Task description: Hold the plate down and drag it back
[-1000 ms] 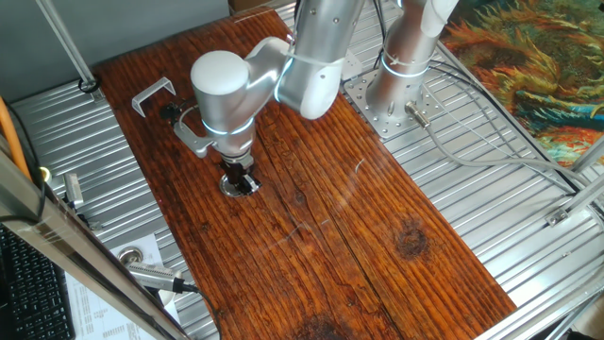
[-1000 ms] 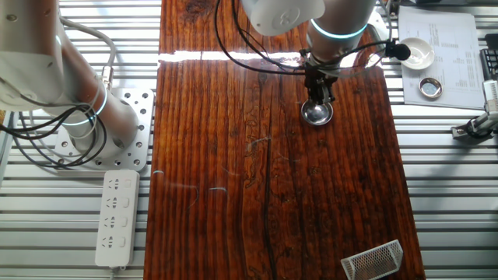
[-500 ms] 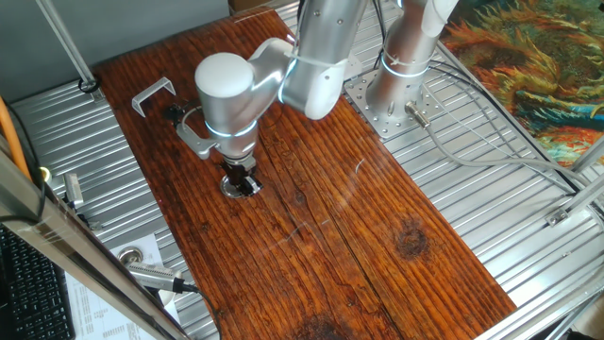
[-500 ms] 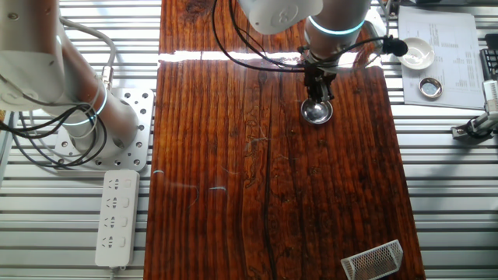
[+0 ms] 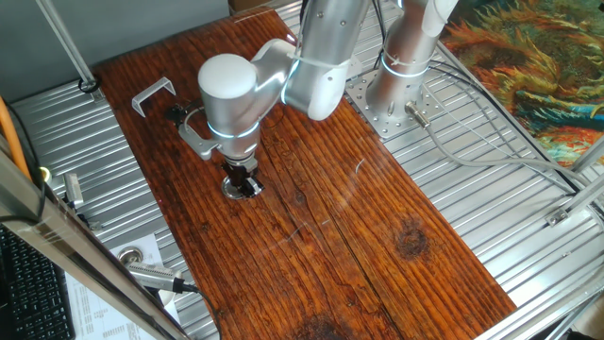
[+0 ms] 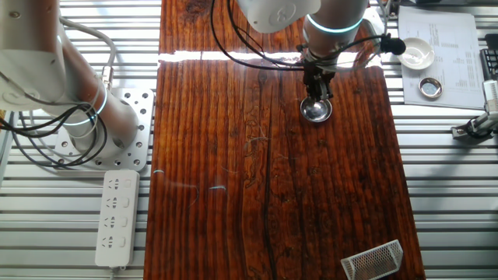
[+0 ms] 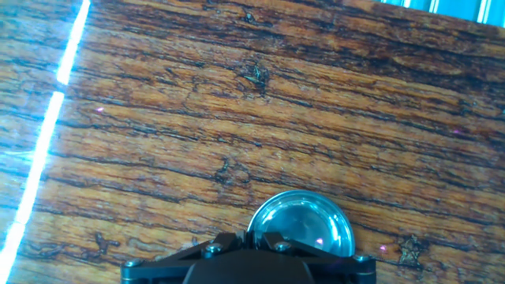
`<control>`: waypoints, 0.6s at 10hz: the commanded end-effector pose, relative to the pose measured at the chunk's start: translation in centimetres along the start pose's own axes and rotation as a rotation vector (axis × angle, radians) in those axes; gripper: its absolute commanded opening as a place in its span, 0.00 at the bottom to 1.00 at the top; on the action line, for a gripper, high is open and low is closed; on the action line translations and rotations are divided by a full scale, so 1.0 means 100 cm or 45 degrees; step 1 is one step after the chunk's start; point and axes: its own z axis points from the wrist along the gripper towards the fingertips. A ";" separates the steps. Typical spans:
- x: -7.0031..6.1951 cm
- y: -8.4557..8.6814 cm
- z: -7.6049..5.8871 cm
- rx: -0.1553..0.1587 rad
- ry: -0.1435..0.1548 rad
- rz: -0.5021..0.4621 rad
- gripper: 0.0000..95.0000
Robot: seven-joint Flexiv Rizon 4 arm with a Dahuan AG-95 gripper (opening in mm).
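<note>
Barely shifted since a second ago, my gripper (image 5: 243, 182) presses the plate (image 6: 317, 111) on the wooden table (image 5: 359, 236), finger spacing unclear; weak downforce could let it slip.

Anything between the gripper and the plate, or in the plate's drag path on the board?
Nothing visible. The gripper is directly over the plate, its tip at the plate's rim. The wooden board around the plate is bare; the mesh holder sits far off.

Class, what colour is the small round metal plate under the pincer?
Shiny silver, seen best in the hand view.
</note>
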 end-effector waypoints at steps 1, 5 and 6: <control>0.001 0.003 0.011 -0.019 -0.001 0.016 0.00; 0.000 0.003 0.011 0.000 0.011 0.018 0.00; 0.000 0.003 0.011 -0.002 0.010 0.021 0.00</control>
